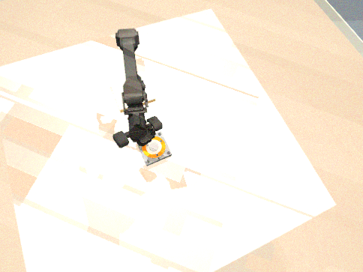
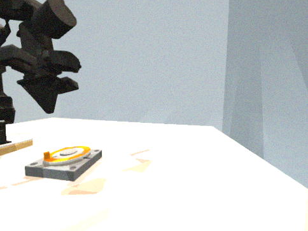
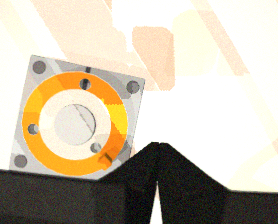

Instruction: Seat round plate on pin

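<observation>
The round plate (image 1: pixel 163 147) (image 2: pixel 84 149) (image 3: pixel 32 102), an orange ring with a pale centre, sits around the grey post (image 1: pixel 153 147) (image 2: pixel 68 151) (image 3: pixel 75 124) on the square grey base (image 2: pixel 49 172) (image 3: pixel 21 148). In the exterior view it looks slightly tilted, its rim above the base. The orange tab (image 2: pixel 46 155) (image 3: pixel 106 160) is on the arm's side, with a hole (image 3: pixel 95 147) just inward of it. I cannot make out the pin. My gripper (image 2: pixel 49 112) (image 3: pixel 158 150) is shut and empty, well above the base and touching nothing.
Dark round marks sit at the base's corners, and a short dark mark (image 3: pixel 88 69) is on the edge away from the arm. A wooden-edged board (image 2: pixel 19 146) lies under the arm's foot. Bright light patches and shadows cross the table.
</observation>
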Robot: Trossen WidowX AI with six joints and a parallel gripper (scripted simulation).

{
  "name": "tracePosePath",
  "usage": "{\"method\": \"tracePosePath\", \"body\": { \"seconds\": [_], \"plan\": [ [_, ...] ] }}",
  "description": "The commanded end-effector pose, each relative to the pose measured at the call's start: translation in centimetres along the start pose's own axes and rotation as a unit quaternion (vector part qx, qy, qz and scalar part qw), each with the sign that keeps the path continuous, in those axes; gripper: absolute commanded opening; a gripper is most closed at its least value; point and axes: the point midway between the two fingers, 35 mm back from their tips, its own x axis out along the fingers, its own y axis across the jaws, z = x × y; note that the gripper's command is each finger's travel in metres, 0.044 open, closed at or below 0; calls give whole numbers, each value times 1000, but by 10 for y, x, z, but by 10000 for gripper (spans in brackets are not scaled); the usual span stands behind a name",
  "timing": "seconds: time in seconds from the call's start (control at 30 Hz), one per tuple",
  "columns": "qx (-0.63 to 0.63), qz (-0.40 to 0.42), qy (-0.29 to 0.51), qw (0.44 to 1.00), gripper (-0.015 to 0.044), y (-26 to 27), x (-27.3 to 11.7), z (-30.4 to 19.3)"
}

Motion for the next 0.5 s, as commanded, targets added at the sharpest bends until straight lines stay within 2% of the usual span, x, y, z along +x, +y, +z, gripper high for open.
{"method": "tracePosePath", "body": {
  "seconds": [0.0,0.07,0.47],
  "plan": [
    [78,69,123,987,0,37,30,-39],
    [99,83,157,979,0,46,36,-50],
    [99,83,157,979,0,46,39,-51]
  ]
}}
